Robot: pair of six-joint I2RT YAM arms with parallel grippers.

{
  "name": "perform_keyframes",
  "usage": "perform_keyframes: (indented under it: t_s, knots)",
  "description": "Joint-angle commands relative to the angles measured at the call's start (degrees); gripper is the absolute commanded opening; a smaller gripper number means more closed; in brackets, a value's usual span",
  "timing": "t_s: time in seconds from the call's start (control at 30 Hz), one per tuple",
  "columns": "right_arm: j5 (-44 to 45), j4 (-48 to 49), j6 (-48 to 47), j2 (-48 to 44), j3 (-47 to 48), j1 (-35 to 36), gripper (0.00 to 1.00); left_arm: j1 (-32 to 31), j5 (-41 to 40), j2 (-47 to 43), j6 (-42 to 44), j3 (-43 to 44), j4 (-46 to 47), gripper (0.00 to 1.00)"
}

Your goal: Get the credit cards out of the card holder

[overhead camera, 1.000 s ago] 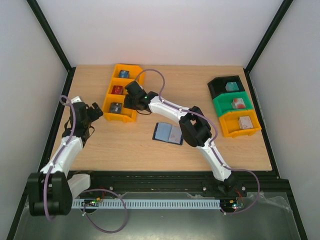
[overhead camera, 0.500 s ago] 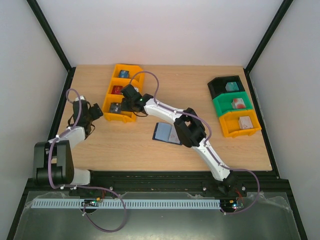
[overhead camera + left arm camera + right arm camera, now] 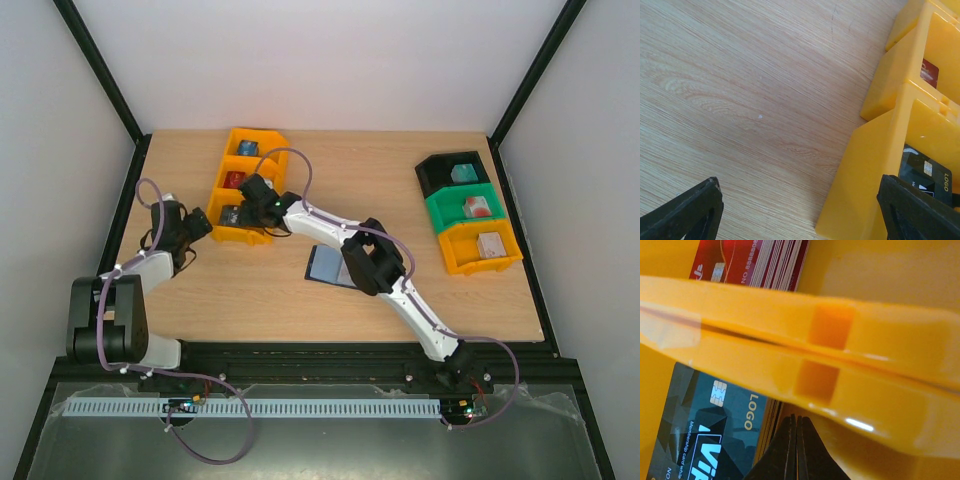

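Right gripper (image 3: 796,424), fingers pressed together with nothing between them, points into the nearest compartment of the yellow bin (image 3: 840,335), just beside a stack of dark credit cards (image 3: 705,440). Red credit cards (image 3: 755,262) sit in the middle compartment beyond. Left gripper (image 3: 800,215), fingers spread wide, hovers over the bare table (image 3: 740,100) beside the bin's near left corner. The card holder (image 3: 325,267) lies open near the table's middle, partly under the right arm (image 3: 400,290), apart from the bin
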Motion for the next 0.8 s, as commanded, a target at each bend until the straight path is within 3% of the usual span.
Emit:
perform_keyframes:
  t_s: [0.0,0.5,0.77]
  knots:
    - [0.85,0.1,0.99,1.84,2.68,0.89,0.02,-0.07,1.85,1.03,-2.85,-0.96,0.77,0.86]
    - [1.02,0.63,3.2,3.76,5.3,1.64,0.02,-0.36,2.67,0.84,-2.71,-1.22,2.27,0.86]
    - [4.77,-0.84,0.07,-0.52,5.04,0.93,0.02,0.28,2.6,-0.5,-2.59,-1.06,1.34,0.85]
